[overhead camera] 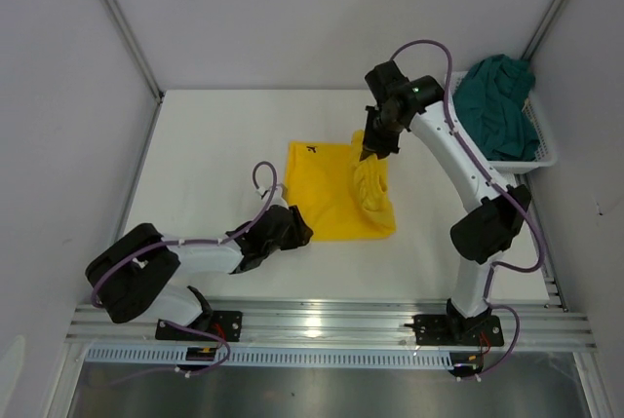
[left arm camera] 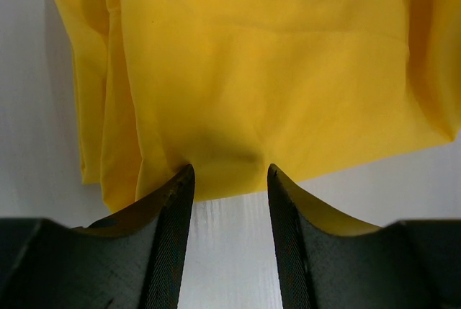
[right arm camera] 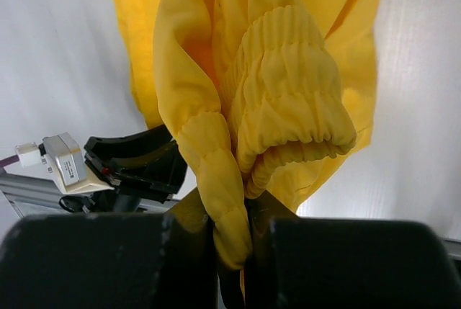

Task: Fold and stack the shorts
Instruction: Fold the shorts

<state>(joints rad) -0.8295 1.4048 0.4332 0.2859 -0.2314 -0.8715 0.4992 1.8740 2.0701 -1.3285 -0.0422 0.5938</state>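
As right gripper (right arm camera: pixel 232 240) pinches them — shorts (right arm camera: pixel 281 93) hang.

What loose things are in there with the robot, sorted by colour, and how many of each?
Yellow: 1, the yellow shorts
Teal green: 1, the teal shorts
White: 1, the mesh basket
Total: 3
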